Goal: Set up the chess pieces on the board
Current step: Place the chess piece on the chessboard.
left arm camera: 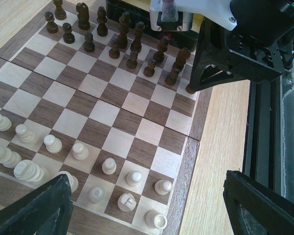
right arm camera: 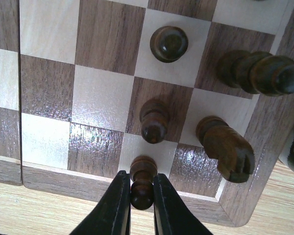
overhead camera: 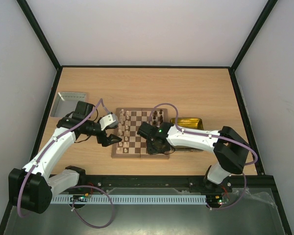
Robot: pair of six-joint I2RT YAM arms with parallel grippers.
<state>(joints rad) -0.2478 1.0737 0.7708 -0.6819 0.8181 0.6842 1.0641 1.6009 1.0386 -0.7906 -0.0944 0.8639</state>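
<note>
my right gripper (right arm camera: pixel 139 208) pinches a dark pawn (right arm camera: pixel 142 182), which stands upright, long axis vertical, on a cream edge square of the board (right arm camera: pixel 49 93). a second pawn (right arm camera: pixel 154 120) stands at 12 o'clock and a knight (right arm camera: pixel 225 144) at 2. the left wrist view shows my left gripper (left arm camera: pixel 147 200), wide open and empty over the pale pieces (left arm camera: pixel 78 151).

chessboard (overhead camera: pixel 134 148) on the wooden table (overhead camera: pixel 196 88), pale pieces (overhead camera: pixel 122 122) along its left side, dark pieces (overhead camera: pixel 157 116) on its right. left gripper (overhead camera: pixel 115 131) spread at the left edge; right gripper (overhead camera: pixel 153 143) over the near-right squares.
</note>
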